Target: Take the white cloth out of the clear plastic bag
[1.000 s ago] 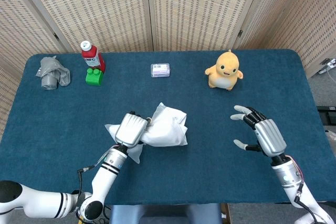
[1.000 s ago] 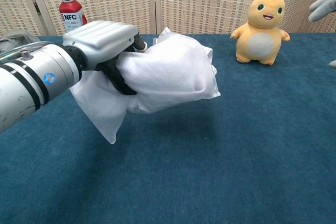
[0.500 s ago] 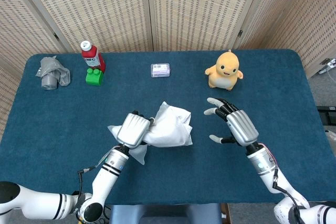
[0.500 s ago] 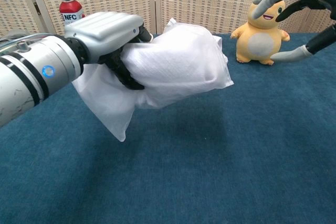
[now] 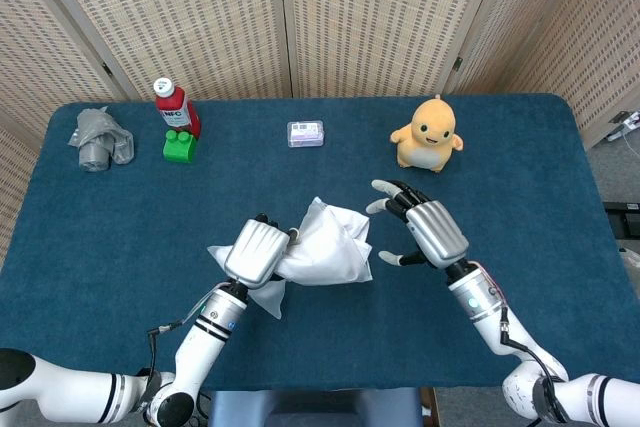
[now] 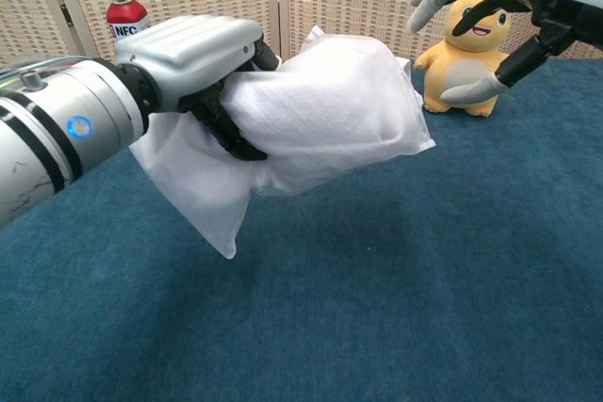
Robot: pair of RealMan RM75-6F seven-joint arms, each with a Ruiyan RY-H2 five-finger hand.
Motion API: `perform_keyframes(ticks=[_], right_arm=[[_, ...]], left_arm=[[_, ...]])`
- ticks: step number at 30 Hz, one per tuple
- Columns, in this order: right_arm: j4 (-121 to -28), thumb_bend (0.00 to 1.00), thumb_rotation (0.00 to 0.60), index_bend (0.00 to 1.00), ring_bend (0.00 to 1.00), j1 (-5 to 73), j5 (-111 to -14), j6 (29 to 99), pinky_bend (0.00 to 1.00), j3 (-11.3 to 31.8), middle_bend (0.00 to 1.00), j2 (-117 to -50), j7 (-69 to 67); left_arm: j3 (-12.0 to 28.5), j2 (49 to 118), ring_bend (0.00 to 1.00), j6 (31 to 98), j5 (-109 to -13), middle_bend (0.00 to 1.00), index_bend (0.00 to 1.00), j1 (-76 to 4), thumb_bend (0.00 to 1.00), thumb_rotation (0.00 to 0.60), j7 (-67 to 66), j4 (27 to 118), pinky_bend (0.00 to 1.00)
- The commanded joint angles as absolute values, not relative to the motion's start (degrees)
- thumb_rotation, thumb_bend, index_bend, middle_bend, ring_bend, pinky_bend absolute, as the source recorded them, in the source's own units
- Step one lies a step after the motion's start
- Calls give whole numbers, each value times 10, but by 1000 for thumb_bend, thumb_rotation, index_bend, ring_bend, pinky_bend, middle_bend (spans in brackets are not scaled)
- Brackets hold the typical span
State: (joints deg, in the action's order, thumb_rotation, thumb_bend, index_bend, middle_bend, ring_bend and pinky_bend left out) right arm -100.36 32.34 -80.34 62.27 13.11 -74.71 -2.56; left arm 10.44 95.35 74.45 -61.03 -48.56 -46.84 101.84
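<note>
Left hand (image 5: 256, 250) clenched around the bag (image 5: 325, 247) with the cloth (image 6: 325, 110) inside, held clear of the table (image 5: 520, 167), shadow beneath it in the chest view. Bag near table centre, toward the front edge, its loose end hanging below the left hand. Cloth bunched in the bag's right part, pointing toward the right hand (image 5: 428, 230).

Right hand empty, fingers spread and curved, just right of the bag and not touching it. In the chest view, right hand (image 6: 504, 2) partly covering the yellow toy (image 6: 462, 68).

Yellow toy (image 5: 428, 134) upright behind the right hand, toward the far edge, well clear of the bag. Small clear box (image 5: 305, 133) at the far centre of the table. Red bottle (image 5: 175, 107) upright at far left, green block (image 5: 180, 145) touching or just in front of it. Grey crumpled object (image 5: 98, 138) near the far left corner. Woven screen (image 5: 370, 17) behind the table. Open table surface between bag and right hand; none of the far objects in the gap.
</note>
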Motion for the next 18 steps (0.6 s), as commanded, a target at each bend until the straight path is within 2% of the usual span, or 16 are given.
perform_keyframes(ticks=[1,18], right_arm=[[-1002,50,600,343,78,331,-796,615,231,132,125,-754,-20],[-1001,48,600,342,78,359,-781,604,231,134,123,-775,-4]], left_arm=[[105,952,634,745,-615,796,618,-483,268,600,-465,1020,462],[112,946,634,742,-634,795,617,-476,272,600,-462,1031,462]])
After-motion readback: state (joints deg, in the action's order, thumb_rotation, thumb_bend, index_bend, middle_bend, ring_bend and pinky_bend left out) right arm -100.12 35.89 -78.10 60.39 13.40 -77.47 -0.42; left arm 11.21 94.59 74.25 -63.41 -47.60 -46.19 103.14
